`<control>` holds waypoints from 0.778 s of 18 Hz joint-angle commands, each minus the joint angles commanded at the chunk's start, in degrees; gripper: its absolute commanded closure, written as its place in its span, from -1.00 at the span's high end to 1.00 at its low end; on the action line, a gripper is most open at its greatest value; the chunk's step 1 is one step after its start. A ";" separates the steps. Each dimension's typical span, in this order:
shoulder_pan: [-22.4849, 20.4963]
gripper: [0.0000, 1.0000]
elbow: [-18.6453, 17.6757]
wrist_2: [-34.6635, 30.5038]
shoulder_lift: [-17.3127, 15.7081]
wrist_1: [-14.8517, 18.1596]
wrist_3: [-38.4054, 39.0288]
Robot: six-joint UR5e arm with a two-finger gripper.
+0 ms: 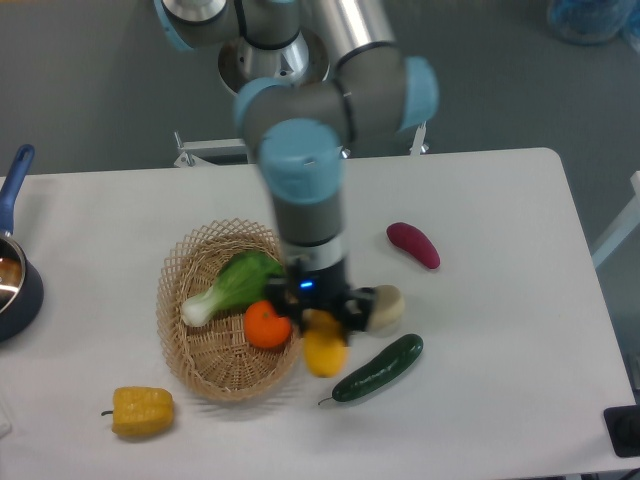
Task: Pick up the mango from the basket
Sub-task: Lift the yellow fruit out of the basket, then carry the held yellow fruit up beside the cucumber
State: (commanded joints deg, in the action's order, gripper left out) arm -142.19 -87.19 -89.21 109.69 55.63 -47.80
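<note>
The mango, a glossy yellow oval fruit, hangs in the air just right of the basket's rim, above the table. My gripper is shut on its upper end, the arm coming down from above. The basket, tan woven wicker, sits to the left and still holds a round orange fruit and a green leafy vegetable. The picture is motion-blurred around the arm.
A cucumber lies just right of the mango, a pale round item sits behind the gripper, and a dark red vegetable lies farther right. A yellow bell pepper sits front left. A dark pot stands at the left edge.
</note>
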 joint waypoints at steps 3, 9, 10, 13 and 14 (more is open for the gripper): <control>-1.86 -0.29 -0.09 0.00 0.00 0.18 -1.86; -5.72 -0.29 -2.55 1.40 -2.28 0.26 -1.95; -5.99 -0.29 -2.55 1.49 -2.37 0.26 -1.95; -7.04 -0.32 -2.46 1.58 -2.37 0.26 -1.95; -7.13 -0.32 -2.55 1.58 -2.46 0.26 -2.04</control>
State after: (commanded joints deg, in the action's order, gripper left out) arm -149.33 -89.74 -87.63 107.23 55.90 -49.83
